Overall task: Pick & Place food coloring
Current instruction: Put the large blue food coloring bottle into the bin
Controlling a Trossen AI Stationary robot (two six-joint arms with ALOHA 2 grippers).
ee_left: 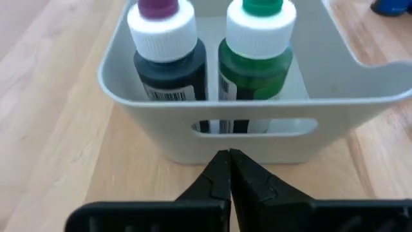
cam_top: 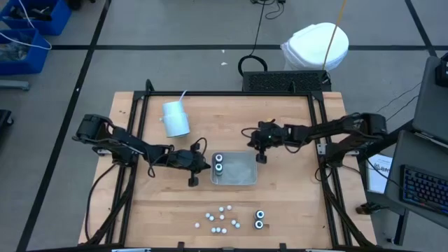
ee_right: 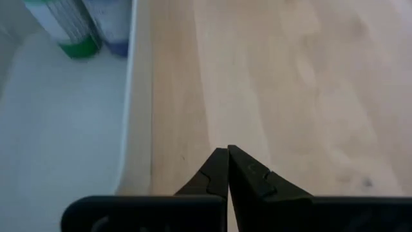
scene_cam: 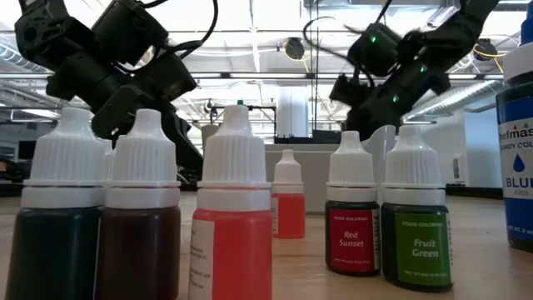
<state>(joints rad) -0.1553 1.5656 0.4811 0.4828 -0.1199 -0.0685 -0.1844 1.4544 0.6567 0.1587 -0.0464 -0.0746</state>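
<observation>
Two larger food coloring bottles, one purple-topped [ee_left: 166, 51] and one green-topped [ee_left: 257, 45], stand upright in the clear tray [cam_top: 238, 175] at its left end [cam_top: 219, 163]. Several tiny white-capped bottles [cam_top: 220, 218] and two larger ones [cam_top: 260, 219] stand on the table near its near edge; the low view shows them close up [scene_cam: 236, 208]. My left gripper [ee_left: 228, 158] is shut, tilted downward, just outside the tray's left wall [ee_left: 154, 129]. My right gripper [ee_right: 227, 151] is shut above bare table by the tray's far right corner [cam_top: 260, 152]. My left gripper points its shut fingertips at the tray's left wall, just under the handle slot [ee_left: 254, 125]; I cannot tell whether they touch it. My right gripper touches nothing.
A white cup with a straw [cam_top: 175, 119] lies on the table's far left part. A black frame [cam_top: 224, 93] runs around the table. Bare wood lies right of the tray [cam_top: 287, 182] and between the tray and the small bottles.
</observation>
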